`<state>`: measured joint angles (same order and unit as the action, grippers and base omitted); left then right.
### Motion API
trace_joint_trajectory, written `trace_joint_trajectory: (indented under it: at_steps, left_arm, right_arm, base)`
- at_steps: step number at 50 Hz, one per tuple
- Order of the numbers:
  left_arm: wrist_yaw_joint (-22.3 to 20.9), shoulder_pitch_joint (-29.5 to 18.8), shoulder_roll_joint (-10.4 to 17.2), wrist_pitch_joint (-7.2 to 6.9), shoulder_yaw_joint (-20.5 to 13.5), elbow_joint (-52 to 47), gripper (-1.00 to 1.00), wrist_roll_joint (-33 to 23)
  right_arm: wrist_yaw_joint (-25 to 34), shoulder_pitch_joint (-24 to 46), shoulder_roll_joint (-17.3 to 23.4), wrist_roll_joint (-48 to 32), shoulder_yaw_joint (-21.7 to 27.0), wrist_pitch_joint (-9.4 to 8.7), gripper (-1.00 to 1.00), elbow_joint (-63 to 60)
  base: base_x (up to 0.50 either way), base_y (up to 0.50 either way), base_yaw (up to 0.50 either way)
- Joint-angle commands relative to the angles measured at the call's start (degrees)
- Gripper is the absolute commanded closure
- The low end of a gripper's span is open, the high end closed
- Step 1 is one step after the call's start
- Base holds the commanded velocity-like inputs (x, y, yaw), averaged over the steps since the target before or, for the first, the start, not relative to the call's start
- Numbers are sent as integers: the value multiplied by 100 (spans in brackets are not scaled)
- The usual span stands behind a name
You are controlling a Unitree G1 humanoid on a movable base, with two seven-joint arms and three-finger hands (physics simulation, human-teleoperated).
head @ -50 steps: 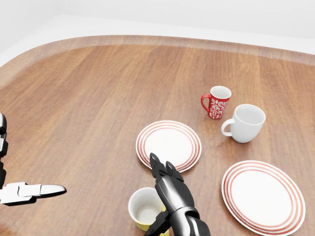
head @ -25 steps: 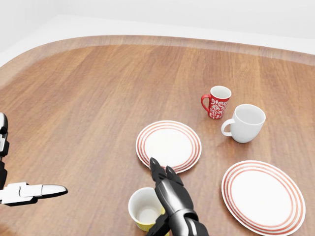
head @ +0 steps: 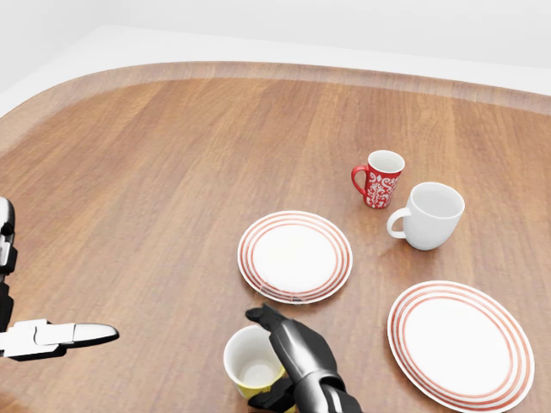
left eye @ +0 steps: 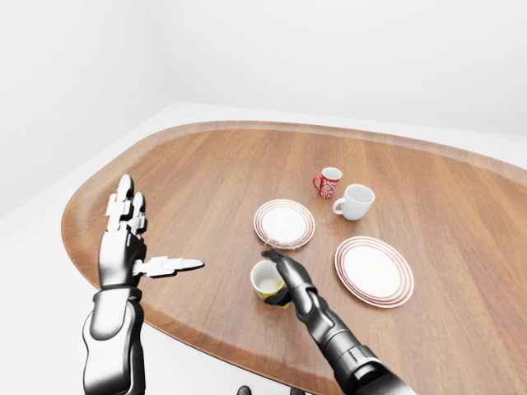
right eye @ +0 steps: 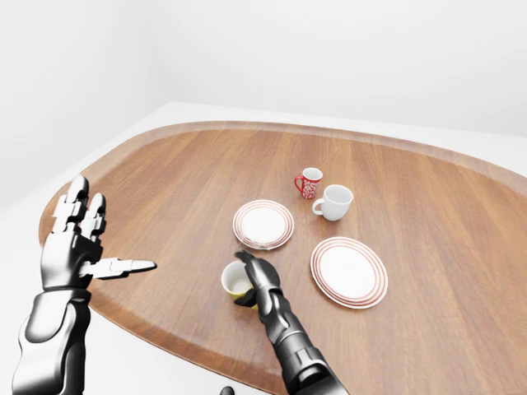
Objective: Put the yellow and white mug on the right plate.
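The yellow and white mug [head: 241, 357] stands upright near the bottom of the head view, below the left plate [head: 295, 255]. My right hand [head: 258, 361] wraps its right side: the fingers [head: 269, 318] curl over the far rim and the thumb presses the near wall. The right plate [head: 459, 342], white with red rings, lies bare to the mug's right, about a plate's width away. My left hand [left eye: 132, 239] is held up flat and open over the table's left edge, far from the mug.
A red patterned mug [head: 379, 178] and a larger white mug [head: 430, 215] stand above the right plate, between the two plates and the table's top edge. The wooden table's rounded rim [left eye: 206, 130] curves along the top and left.
My right hand's fingers, straight beside the mug before, have curled over its rim and closed on it. The mug shifted slightly. The left hand and the camera are unmoved.
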<state>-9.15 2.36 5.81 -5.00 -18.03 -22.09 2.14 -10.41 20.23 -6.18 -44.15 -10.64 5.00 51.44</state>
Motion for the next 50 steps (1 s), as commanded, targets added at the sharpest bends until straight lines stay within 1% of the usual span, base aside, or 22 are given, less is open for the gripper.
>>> trace_joint_trajectory:
  at_steps: [1, 12, 20, 31, 32, 34, 37, 39, 41, 42, 43, 48, 50]
  left_arm:
    - [2, -8, 3, 0, 0, 19, -100, 4]
    - [9, -1, 1, 0, 8, 33, -100, -5]
    - [10, -1, 3, 0, -8, 2, -100, 1]
    - [22, -16, 2, 0, 14, 43, -100, -11]
    - [25, -23, 7, 0, 14, 28, -100, -10]
    - [26, -23, 8, 0, 12, 19, -100, -7]
    - [24, -14, 3, 0, 16, -1, -100, -8]
    - [18, -18, 6, 0, 7, 0, -100, 2]
    - [16, -17, 9, 0, 2, -1, -100, 1]
    - [19, -19, 7, 0, 4, -8, -100, 1]
    - [18, -10, 3, 0, 14, -15, -100, -6]
    - [17, -19, 3, 0, 14, 10, -100, -5]
    - [19, -22, 7, 0, 8, 24, -100, -1]
  right_arm:
    - [-46, -44, 17, -62, 13, 0, 100, -25]
    - [2, -82, 37, -2, 36, 0, 100, -150]
    - [112, -129, 97, 72, 82, 0, 100, -483]
    - [602, -143, 277, 387, 255, 0, 100, -1426]
    - [683, -168, 292, 422, 277, -86, 100, -1610]
    - [767, -160, 330, 493, 314, -184, 100, -1781]
    - [793, -60, 389, 599, 374, -201, 100, -1750]
    - [831, -29, 427, 660, 414, -258, 100, -1797]
    - [838, 20, 455, 718, 442, -260, 100, -1769]
    - [808, 110, 490, 767, 487, -223, 100, -1653]
    - [809, 157, 508, 810, 513, -223, 100, -1610]
    - [937, 251, 622, 991, 634, -434, 100, -1800]
    - [966, 321, 686, 1070, 696, -477, 100, -1809]
  base:
    - [0, 0, 0]
    - [0, 0, 0]
    - [0, 0, 0]
    - [0, 0, 0]
    - [0, 0, 0]
    - [0, 0, 0]
    - [0, 0, 0]
    - [0, 0, 0]
    - [0, 0, 0]
    - [0, 0, 0]
    - [0, 0, 0]
    - [0, 0, 0]
    - [0, 0, 0]
